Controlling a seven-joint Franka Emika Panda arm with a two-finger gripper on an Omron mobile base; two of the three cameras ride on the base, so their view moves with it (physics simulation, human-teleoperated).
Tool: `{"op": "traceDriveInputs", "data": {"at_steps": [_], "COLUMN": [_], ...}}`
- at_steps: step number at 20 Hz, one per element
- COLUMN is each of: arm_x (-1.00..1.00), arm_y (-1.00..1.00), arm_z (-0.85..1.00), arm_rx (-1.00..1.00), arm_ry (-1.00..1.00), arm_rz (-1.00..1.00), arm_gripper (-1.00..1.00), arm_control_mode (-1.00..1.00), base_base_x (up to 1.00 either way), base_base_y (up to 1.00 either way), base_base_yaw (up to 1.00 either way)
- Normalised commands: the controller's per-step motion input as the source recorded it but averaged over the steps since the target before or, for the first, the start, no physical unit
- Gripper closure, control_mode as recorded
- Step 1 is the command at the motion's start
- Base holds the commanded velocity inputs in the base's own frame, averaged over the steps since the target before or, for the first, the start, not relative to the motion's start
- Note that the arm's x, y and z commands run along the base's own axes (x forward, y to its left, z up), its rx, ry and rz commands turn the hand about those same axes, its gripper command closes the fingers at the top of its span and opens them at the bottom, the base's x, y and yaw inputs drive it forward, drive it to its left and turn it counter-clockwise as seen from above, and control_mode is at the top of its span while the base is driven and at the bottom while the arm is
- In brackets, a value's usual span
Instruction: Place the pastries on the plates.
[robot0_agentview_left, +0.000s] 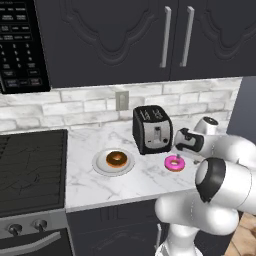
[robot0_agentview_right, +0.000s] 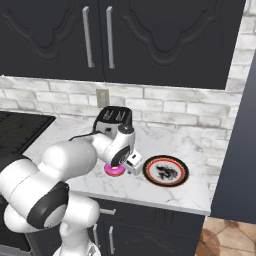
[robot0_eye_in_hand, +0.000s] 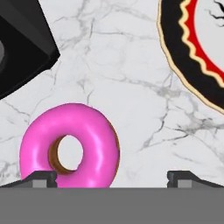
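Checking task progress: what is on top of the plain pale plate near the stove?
The chocolate donut lies flat on the pale plate, roughly centred, with bare rim showing all round it. The part of the plate under the donut is covered.

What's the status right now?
Jaws open, low over pink donut, nothing held. Chocolate donut already plated. Banded plate empty beside. Toaster close behind.

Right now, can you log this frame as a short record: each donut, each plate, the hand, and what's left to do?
chocolate donut: on the plain plate
pink donut: on the counter, beside the toaster
banded plate: no donut on it
hand: open, low over the pink donut, not gripping
left to do: pink donut onto banded plate
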Motion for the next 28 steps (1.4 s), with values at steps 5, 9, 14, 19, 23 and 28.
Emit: {"op": "traceDriveInputs", "data": {"at_steps": [5,9,14,19,23,28], "arm_x": [0.03,0.06,0.11,0.09,0.01,0.0], "arm_y": [0.0,0.0,0.09,0.11,0.01,-0.03], "arm_z": [-0.21,-0.13,-0.15,-0.16,-0.17,-0.2], "arm_rx": [-0.03,-0.01,0.0,0.0,0.0,0.0], "arm_ry": [0.0,0.0,0.0,0.0,0.0,0.0], "arm_rz": [0.03,0.03,0.01,0.0,0.01,0.01], "arm_gripper": [-1.0,-1.0,-1.0,-1.0,-1.0,-1.0], "arm_control_mode": [-1.0,-1.0,-1.0,-1.0,-1.0,-1.0], "base_base_x": [0.0,0.0,0.0,0.0,0.0,0.0], "base_base_y": [0.0,0.0,0.0,0.0,0.0,0.0], "base_base_yaw": [0.0,0.0,0.0,0.0,0.0,0.0]}}
